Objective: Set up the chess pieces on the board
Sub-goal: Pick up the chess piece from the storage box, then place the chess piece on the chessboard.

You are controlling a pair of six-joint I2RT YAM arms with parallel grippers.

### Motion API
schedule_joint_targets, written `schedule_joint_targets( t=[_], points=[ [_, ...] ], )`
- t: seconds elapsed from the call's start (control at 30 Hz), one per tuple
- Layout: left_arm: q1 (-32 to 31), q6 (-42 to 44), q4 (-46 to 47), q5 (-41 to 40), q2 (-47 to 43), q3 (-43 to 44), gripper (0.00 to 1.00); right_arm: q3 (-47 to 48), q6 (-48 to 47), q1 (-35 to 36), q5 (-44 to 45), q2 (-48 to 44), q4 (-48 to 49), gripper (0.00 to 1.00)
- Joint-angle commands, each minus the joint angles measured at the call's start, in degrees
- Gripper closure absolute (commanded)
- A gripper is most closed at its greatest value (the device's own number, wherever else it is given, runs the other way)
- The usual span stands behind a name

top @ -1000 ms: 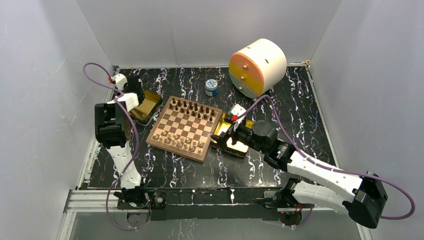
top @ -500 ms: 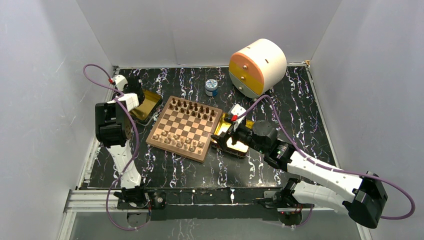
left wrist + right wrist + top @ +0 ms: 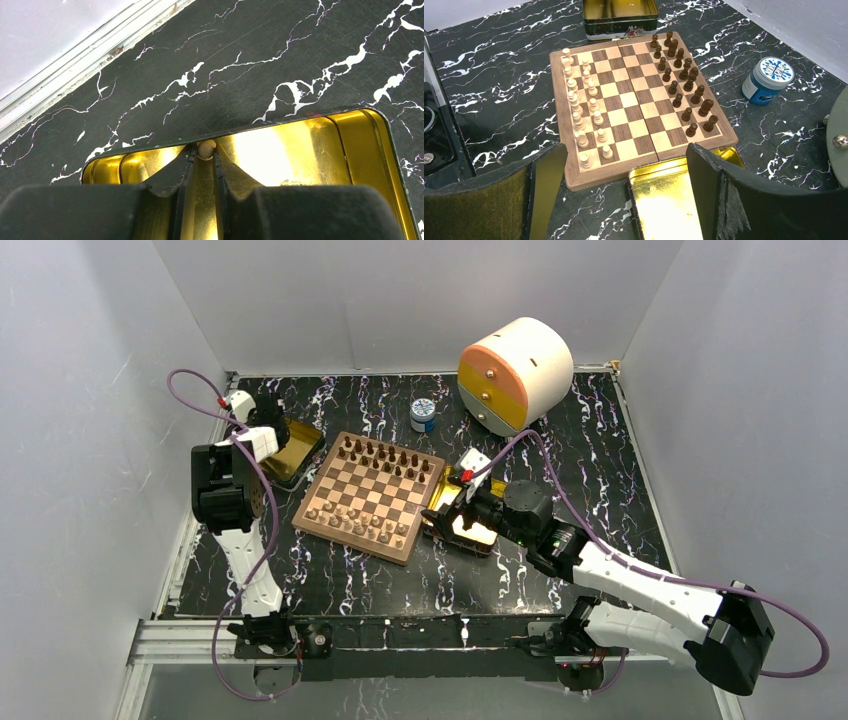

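- Overhead view: black surface (image 3: pixel 600 460) w/ white marble veins, white walls on 3 sides, two arms bolted at near edge.
- Board (image 3: pixel 368 496) lies mid-surface, turned at a slight angle, btwn two gold trays.
- Dark pieces (image 3: pixel 385 455) stand in two rows along board's far side. Pale pieces (image 3: pixel 350 518) stand in two rows along its near side.
- L tray (image 3: pixel 290 452) sits just beside board's far-left corner.
- R tray (image 3: pixel 470 530) sits tight against board's right edge. Can't tell if they touch.
- L end effector (image 3: pixel 202 156) is down inside L tray, by the tray's left wall.
- Its fingers (image 3: pixel 185 165) are nearly together, one on each side of a lone pale piece (image 3: pixel 206 149). Only the piece's rounded top shows.
- Can't tell if the fingers pinch that piece or just flank it.
- R end effector (image 3: pixel 624 146) hangs well above R tray, jaws spread wide, nothing btwn them.
- R wrist view looks across the board from there: pale pieces on its left, dark pieces on its right, L tray past the far end.
- Jar (image 3: pixel 424 414) w/ blue-and-white lid stands behind board, apart from it.
- Drum (image 3: pixel 515 373), big and round, cream w/ orange and yellow drawer fronts, lies on its side at back right, well apart from board.
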Motion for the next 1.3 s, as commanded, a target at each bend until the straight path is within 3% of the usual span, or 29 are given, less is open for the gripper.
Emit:
schedule_joint_targets(
  t=[0.0, 0.73, 1.03, 1.27],
  points=[
    [0.2, -0.8, -1.2, 0.5, -3.4, 1.1, 0.97, 0.7, -0.3, 0.0, 0.5, 0.0, 3.7, 0.01],
    [-1.8, 2.6, -9.6, 13.3, -13.0, -0.8, 0.98, 0.8, 0.6, 0.0, 0.1, 0.2, 4.3, 0.01],
    [-3.6, 5.8, -12.8, 19.2, -22.3, -5.0, 0.97, 1.5, 2.6, 0.0, 0.7, -2.7, 0.7, 0.01],
    [-9.8, 7.3, -15.7, 21.3, -31.6, -11.2, 0.97, 2.6, 2.8, 0.0, 0.4, -3.7, -2.7, 0.01]
  ],
)
